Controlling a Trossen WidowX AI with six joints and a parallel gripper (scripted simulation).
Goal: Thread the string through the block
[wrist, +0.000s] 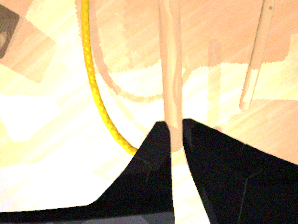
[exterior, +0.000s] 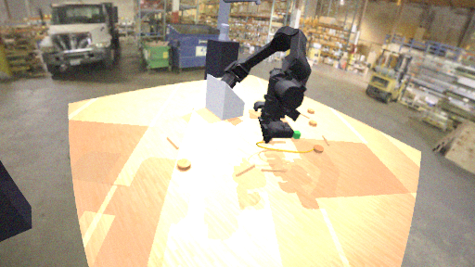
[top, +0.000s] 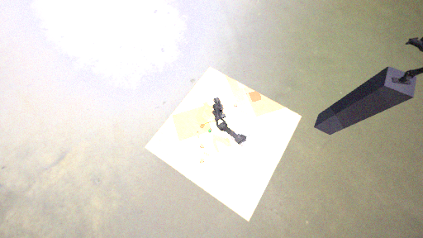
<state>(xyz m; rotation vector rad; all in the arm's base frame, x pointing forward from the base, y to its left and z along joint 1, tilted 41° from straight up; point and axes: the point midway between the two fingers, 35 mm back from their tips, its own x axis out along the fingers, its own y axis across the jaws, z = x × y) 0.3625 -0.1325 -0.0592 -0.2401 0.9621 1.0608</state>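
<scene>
Hand: the gripper [exterior: 265, 135] [wrist: 173, 128] is clenched on a thin wooden stick [wrist: 171, 65], low over the table.
Held stick: its near end sits between the fingertips; the rest runs away from them in the wrist view.
String: yellow string [exterior: 285, 149] [wrist: 94, 85] disappears behind one finger in the wrist view; its join to the stick is hidden.
Wooden block: the block [wrist: 7, 31] is cut off at the wrist view's upper left corner, apart from the fingers, a dark opening partly showing.
Loose sticks: two [exterior: 245, 170] [exterior: 274, 170] lie near each other on the near side of the gripper.
Loose disc: a round wooden disc [exterior: 184, 164] lies well apart from the gripper, near another stick [exterior: 173, 143].
Button: the round wooden button [exterior: 318, 148] lies flat at the string's other end.
Green cube: the cube [exterior: 297, 134] shows just beside the gripper in the exterior view.
Farther discs: two [exterior: 313, 123] [exterior: 311, 111] lie beyond the button.
Arm: the black arm [top: 221, 124] [exterior: 289, 65] bends high above the table [top: 256, 178] [exterior: 371, 222].
Background: a truck [exterior: 76, 37], a blue dumpster [exterior: 191, 46] and a yellow forklift [exterior: 386, 81].
</scene>
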